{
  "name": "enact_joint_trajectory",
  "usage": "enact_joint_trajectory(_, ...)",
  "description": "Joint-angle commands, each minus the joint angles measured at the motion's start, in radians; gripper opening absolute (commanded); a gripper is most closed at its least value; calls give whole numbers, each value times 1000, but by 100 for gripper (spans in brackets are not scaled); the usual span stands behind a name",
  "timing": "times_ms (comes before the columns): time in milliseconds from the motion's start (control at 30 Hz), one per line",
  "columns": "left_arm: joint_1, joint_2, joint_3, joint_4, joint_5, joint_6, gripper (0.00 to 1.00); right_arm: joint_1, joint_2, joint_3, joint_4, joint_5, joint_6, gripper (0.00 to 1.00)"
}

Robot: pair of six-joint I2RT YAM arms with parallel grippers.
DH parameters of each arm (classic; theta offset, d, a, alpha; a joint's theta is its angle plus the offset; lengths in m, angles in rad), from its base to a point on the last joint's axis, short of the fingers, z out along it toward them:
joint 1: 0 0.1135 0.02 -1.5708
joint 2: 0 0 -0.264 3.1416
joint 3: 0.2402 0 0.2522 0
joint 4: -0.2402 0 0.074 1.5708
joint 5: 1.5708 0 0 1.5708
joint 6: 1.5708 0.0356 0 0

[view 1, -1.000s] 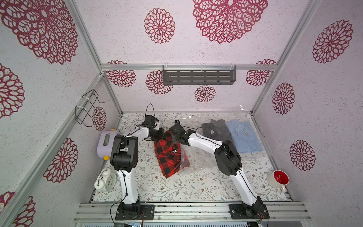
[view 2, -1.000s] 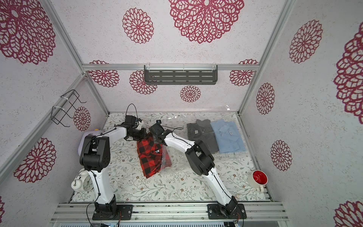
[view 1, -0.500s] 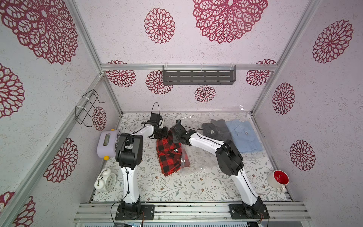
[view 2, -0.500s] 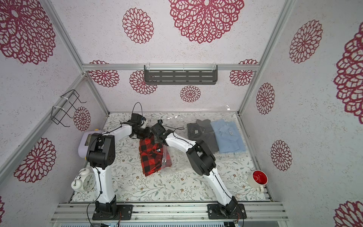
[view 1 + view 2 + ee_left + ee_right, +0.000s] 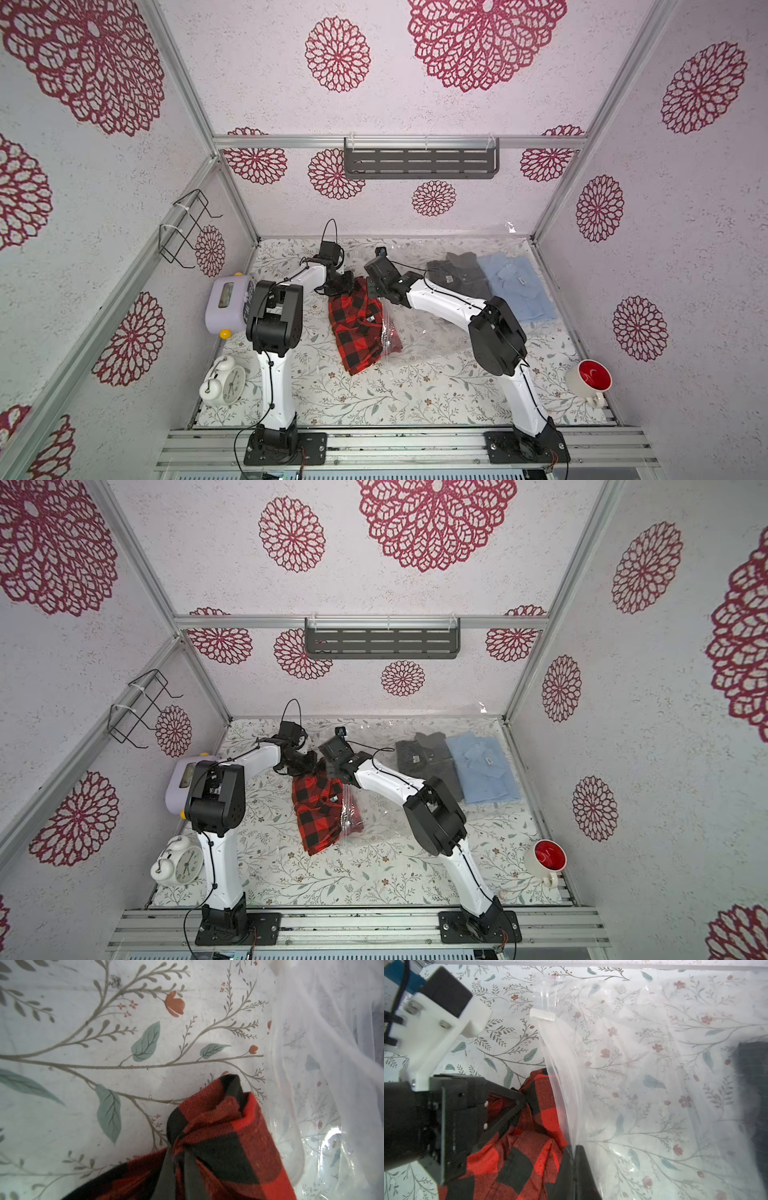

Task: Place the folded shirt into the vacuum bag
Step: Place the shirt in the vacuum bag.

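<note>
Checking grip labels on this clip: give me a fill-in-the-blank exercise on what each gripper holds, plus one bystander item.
The left gripper is shut on the ____. The right gripper is shut on the edge of the ____. The white mug is ____ inside.
Missing words: plaid shirt; vacuum bag; red.

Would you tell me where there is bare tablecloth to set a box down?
Bare: the front strip of tablecloth between left arm and right arm, in front of the plaid shirt, and the patch beside the mug. Crowded: the centre around the vacuum bag, the back right with grey shirt and blue shirt.
</note>
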Motion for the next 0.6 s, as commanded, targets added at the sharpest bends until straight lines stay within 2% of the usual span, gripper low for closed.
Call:
enact_joint_trajectory(0, -6, -1, 2, -15, 6, 6, 0, -1, -5, 21, 9, -10, 21, 0)
enact_joint_trajectory(200, -1, -129, -126, 50, 25, 9, 0, -2, 18, 42, -30, 35, 26, 0)
enact_joint_trajectory(567, 0, -353, -319, 223, 84, -17, 0, -4, 57, 77, -40, 20, 34, 0)
